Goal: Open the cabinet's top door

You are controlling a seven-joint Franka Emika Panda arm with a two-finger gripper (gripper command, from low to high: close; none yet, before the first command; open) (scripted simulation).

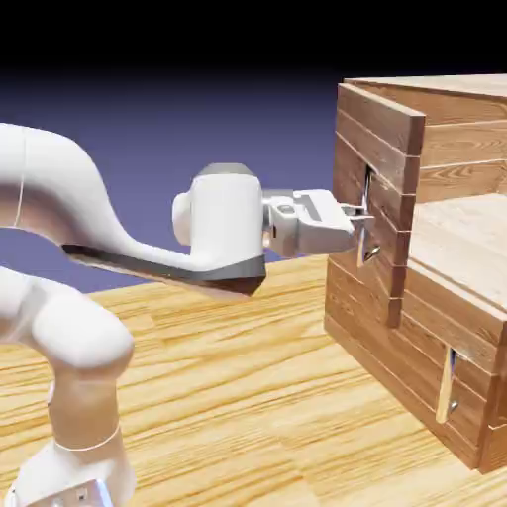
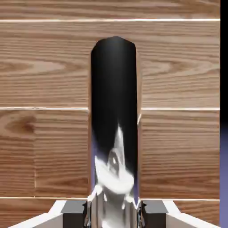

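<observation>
The cabinet (image 1: 460,149) of reddish-brown planks fills the exterior view's right side. Its top door (image 1: 376,124) stands a little out from the cabinet front, with its thick edge showing. My gripper (image 1: 358,214) reaches level from the left and is shut on the top door's slim silver handle (image 1: 368,188), about halfway up the bar. In the hand view the handle (image 2: 115,111) rises as a dark, shiny bar between my grey fingertips (image 2: 73,209), which press on both of its sides. The door's planks (image 2: 44,67) fill the view behind it.
Below the top door is the shorter lower door (image 1: 416,366) with its own silver handle (image 1: 448,386). The wooden table (image 1: 248,396) spreads under the arm. Past the top door's right edge in the hand view, a strip of blue backdrop (image 2: 224,133) shows.
</observation>
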